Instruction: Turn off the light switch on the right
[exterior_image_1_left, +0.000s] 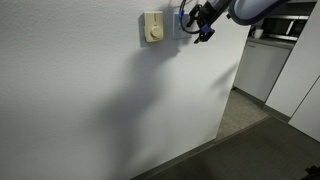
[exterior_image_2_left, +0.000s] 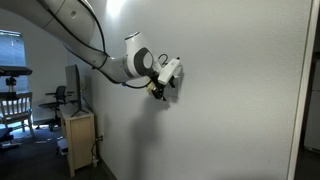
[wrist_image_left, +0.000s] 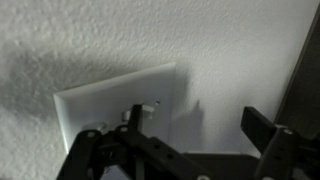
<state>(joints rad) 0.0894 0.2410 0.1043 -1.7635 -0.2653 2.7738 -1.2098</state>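
The white wall (exterior_image_1_left: 100, 100) has a rough, stippled texture. The glossy white Franka arm (exterior_image_2_left: 80, 30) reaches up to it, and its black gripper (wrist_image_left: 175, 145) has its fingers spread wide and holds nothing. Right in front of the gripper is the light switch (wrist_image_left: 110, 100), a smooth, nearly square white plate. It is mounted high on the wall beside a narrower cream-yellow plate (exterior_image_1_left: 153, 27) with a round knob. A small white toggle (wrist_image_left: 140, 108) sticks out of the switch; I cannot tell whether the gripper touches it.

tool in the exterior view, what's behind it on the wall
The white switch plate on the wall, partly covered by the tool there. The wrist view shows the plate and one toggle; its lower part is hidden.
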